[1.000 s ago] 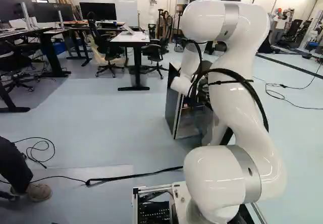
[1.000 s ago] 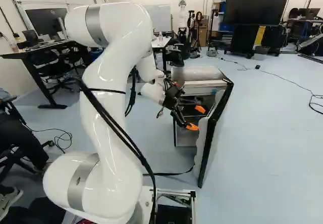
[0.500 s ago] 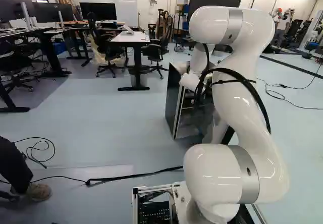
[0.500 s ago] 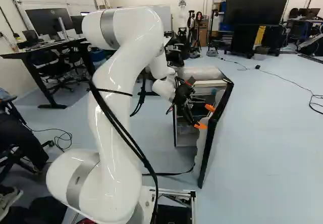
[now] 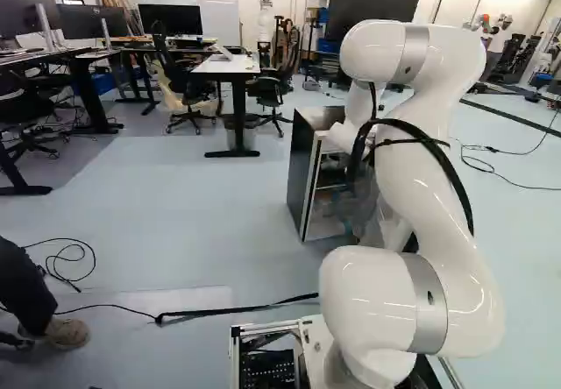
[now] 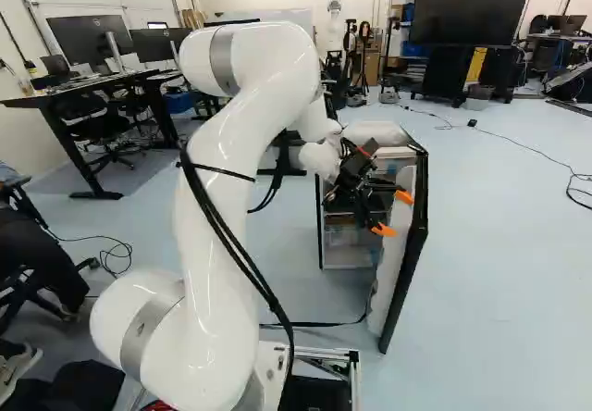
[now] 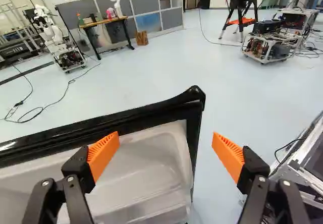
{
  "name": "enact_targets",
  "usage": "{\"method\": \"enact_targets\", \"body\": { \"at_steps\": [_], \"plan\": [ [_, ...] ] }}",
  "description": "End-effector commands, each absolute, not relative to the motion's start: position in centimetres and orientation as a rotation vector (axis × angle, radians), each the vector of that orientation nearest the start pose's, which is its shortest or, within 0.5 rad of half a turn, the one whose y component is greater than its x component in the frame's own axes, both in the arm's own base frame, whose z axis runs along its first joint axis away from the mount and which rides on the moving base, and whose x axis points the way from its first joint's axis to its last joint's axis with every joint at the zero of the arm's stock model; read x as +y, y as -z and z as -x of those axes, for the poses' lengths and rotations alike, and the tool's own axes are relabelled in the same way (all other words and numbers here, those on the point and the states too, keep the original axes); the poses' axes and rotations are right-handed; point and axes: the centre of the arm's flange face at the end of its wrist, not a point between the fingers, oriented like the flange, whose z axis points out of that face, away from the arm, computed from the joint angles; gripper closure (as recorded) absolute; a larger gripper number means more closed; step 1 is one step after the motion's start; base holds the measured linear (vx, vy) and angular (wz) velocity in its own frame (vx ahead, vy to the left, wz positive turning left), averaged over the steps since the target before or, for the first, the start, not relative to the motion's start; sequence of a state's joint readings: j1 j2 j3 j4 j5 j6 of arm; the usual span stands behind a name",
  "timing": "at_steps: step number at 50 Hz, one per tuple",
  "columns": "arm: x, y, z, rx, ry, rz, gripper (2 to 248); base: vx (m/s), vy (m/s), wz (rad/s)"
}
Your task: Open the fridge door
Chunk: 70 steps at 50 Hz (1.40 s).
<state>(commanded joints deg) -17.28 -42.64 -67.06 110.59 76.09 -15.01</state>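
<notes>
black-rimmed, upright fridge door with a pale moulded inner panel [image 6: 400, 235]: locate at the right-hand side of the dark-sided, box-shaped fridge with a light front frame [image 5: 302, 174], as seen in the right base view. note the position: swung out from the fridge, inner panel facing the claw [image 6: 393, 214], interior shelves exposed. for the fridge, refer to the middle of the left base view, just beyond the white, smooth-shelled arm [image 5: 408, 152]; read as standing on the pale blue floor [image 5: 175, 222].

claw condition: spread wide, with ribbed orange pads [image 7: 105, 153] well apart and nothing gripped. in the wrist view, observe the black corner of the fridge door ahead of the claw [image 7: 166, 141], within the gap. one finger: over the pale inner panel side. other finger: past the black edge, over the floor. contact with the panel: cannot tell.

surroundings: see a flat black cable [image 5: 237, 307] on the floor between the fridge and the base. far ahead in the wrist view, find another robot [image 7: 55, 37], white, near a wood-topped table with black legs [image 7: 105, 23].
</notes>
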Motion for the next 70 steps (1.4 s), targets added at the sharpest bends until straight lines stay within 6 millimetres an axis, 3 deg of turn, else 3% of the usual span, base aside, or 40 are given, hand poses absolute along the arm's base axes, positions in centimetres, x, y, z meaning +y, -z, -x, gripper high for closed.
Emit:
{"method": "enact_targets", "body": {
  "at_steps": [36,51,70],
  "plan": [
    [-33.0,-29.9,-52.3,-1.927,-0.783,-0.686,3,0.0,0.0,0.0],
    [-33.1,-29.9,-52.2,-1.922,-0.787,-0.689,3,0.0,0.0,0.0],
    [-30.6,-29.8,-51.1,-1.862,-0.806,-0.772,3,0.0,0.0,0.0]
  ]
}}
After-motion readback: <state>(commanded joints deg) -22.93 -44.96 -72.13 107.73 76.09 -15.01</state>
